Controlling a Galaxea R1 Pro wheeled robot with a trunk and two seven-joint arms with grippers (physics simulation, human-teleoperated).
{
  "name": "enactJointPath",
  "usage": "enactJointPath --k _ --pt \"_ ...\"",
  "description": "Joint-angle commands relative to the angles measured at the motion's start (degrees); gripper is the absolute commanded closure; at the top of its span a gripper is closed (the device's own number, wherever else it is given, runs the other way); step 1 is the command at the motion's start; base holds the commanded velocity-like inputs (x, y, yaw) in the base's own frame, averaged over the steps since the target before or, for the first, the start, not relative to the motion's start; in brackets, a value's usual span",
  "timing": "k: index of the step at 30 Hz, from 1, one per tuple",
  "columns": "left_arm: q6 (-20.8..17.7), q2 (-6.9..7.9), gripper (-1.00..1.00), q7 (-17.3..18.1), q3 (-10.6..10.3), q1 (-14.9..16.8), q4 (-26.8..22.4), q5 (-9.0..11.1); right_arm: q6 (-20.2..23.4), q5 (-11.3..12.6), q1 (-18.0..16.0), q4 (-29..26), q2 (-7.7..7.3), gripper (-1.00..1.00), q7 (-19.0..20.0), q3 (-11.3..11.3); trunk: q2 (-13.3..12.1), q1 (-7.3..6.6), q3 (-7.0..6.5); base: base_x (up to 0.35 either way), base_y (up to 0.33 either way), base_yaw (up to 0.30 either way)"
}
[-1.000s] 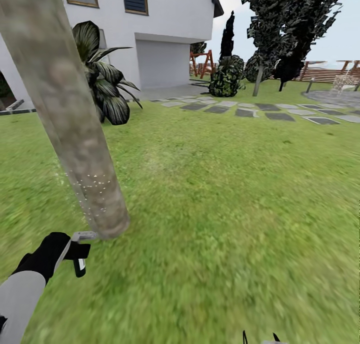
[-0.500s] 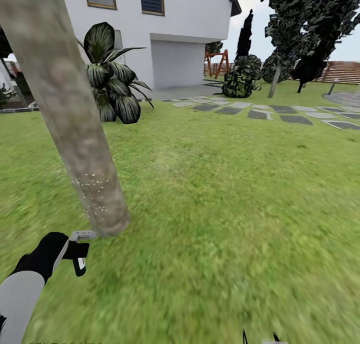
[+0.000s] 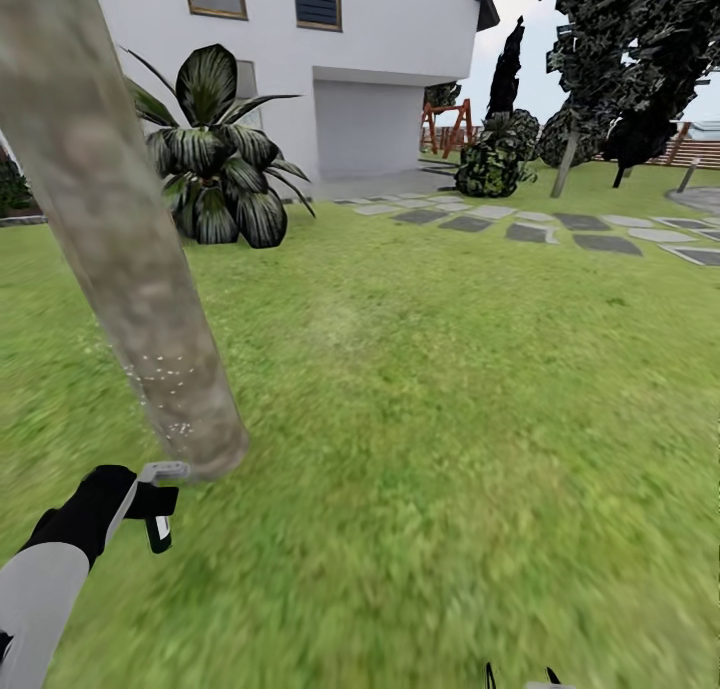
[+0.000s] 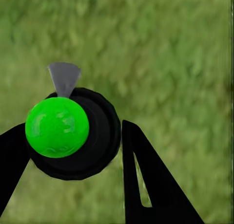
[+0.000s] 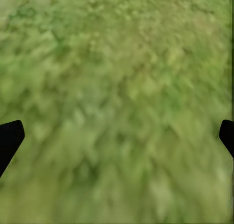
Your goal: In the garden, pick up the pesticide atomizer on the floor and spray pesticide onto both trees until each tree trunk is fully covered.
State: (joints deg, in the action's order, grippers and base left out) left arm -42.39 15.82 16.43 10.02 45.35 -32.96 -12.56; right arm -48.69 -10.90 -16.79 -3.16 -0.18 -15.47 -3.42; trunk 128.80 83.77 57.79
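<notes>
While left gripper pinches pesticide atomizer between its two black fingers, grey trigger head sits just beside foot of leaning tree trunk. Tiny whitish pesticide specks dot trunk low down. Atomizer hangs over grass. Right gripper spread wide over grass, holds nothing. Second tree far off, past stepping stones.

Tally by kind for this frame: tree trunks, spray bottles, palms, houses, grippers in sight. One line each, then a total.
Tree trunks: 3, the leaning tree trunk up close and two far tree trunks
Spray bottles: 1, the pesticide atomizer
Palms: 1, the small palm
Houses: 1, the white house
Grippers: 2, the left gripper and the right gripper
Total: 8
</notes>
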Motion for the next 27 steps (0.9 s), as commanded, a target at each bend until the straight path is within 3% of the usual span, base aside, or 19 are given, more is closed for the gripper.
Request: enactJointPath --k 1,6,19,27 --pt "0.0 0.0 1.0 0.0 0.0 0.0 0.0 -0.01 0.0 0.0 0.0 0.0 0.0 -1.0 0.0 0.0 0.0 0.0 0.0 0.14 -0.249 0.0" --pt "0.01 0.0 1.0 0.0 0.0 0.0 0.0 -0.01 0.0 0.0 0.0 0.0 0.08 -1.0 0.0 0.0 0.0 0.0 0.0 0.136 -0.252 0.03" --pt "0.0 0.0 1.0 0.0 0.0 0.0 0.0 0.01 0.0 0.0 0.0 0.0 0.09 -1.0 0.0 0.0 0.0 0.0 0.0 0.11 -0.26 0.256" --pt "-0.02 -0.02 1.0 -0.01 0.0 0.0 0.0 0.01 0.0 0.0 0.0 0.0 0.09 -1.0 0.0 0.01 0.0 0.0 0.0 0.06 -0.267 0.022"
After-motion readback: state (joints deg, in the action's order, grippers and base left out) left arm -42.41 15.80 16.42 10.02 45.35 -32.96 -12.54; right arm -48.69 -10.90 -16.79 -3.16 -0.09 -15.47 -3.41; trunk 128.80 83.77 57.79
